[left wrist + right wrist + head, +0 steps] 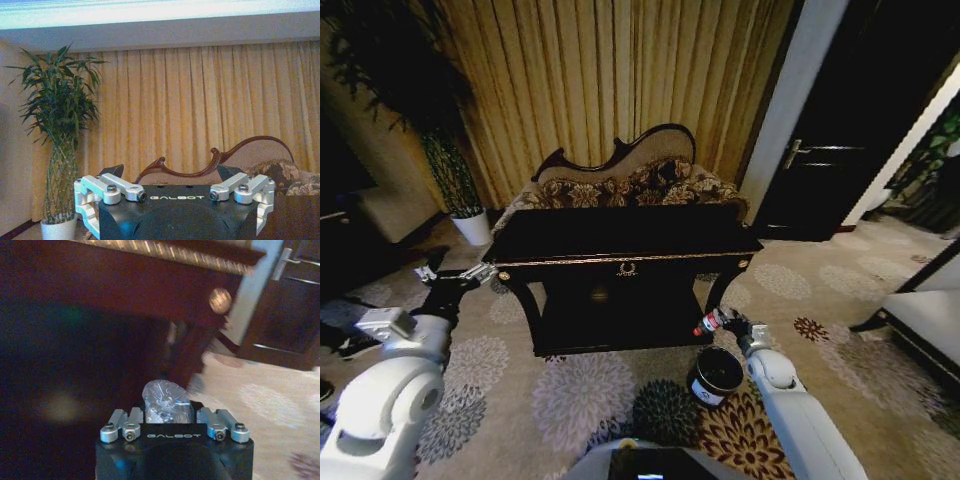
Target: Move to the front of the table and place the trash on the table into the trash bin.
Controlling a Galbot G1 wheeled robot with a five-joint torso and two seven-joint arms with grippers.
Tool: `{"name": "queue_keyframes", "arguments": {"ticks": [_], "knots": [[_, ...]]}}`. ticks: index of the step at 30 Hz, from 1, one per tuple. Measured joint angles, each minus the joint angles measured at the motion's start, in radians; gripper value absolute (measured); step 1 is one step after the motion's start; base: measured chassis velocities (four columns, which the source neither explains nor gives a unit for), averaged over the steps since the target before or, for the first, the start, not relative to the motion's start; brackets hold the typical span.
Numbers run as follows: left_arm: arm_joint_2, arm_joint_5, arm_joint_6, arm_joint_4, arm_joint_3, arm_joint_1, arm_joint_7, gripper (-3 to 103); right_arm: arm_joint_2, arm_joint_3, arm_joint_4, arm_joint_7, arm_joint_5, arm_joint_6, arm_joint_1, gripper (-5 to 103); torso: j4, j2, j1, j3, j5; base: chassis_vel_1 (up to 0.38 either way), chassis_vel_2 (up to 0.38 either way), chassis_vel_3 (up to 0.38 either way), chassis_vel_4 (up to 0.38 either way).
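Bottle: the clear plastic bottle (708,322) with red cap and red label is in my right gripper (718,322), which is clamped on it; in my right wrist view its clear base (165,401) sits between the fingers.
Bottle place: at about 11 o'clock from the trash bin (716,374), higher than its rim, beside the front right leg of the counter (620,243).
Trash bin: on the flowered carpet (570,395), near the front right corner of the counter.
Left gripper: my left gripper (452,273) is beside the left end of the counter, its fingers apart and holding nothing.
Behind: a floral sofa (620,180) at 12 o'clock of the counter, a plant (60,135) at 10 o'clock.
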State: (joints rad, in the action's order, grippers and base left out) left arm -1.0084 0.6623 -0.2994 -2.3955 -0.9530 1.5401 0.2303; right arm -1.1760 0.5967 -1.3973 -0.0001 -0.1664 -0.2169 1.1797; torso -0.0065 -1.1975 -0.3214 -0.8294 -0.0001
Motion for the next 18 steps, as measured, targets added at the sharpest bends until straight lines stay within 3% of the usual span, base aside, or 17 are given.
{"name": "queue_keyframes", "arguments": {"ticks": [8,18], "knots": [[0.01,0.035,0.004,0.006,0.002,-0.025,-0.004,100,-0.03,0.051,0.18,0.0,0.199,0.03,-0.053,41,0.0,0.0,0.0,0.0,-0.0002,0.0,0.0,0.0,0.0],[0.035,0.056,0.01,0.018,-0.013,-0.03,-0.006,100,-0.098,0.092,0.196,0.0,0.242,0.031,-0.014,41,-0.0001,0.0,0.0,0.0,-0.0002,0.0,0.0,0.0,0.0]]}}
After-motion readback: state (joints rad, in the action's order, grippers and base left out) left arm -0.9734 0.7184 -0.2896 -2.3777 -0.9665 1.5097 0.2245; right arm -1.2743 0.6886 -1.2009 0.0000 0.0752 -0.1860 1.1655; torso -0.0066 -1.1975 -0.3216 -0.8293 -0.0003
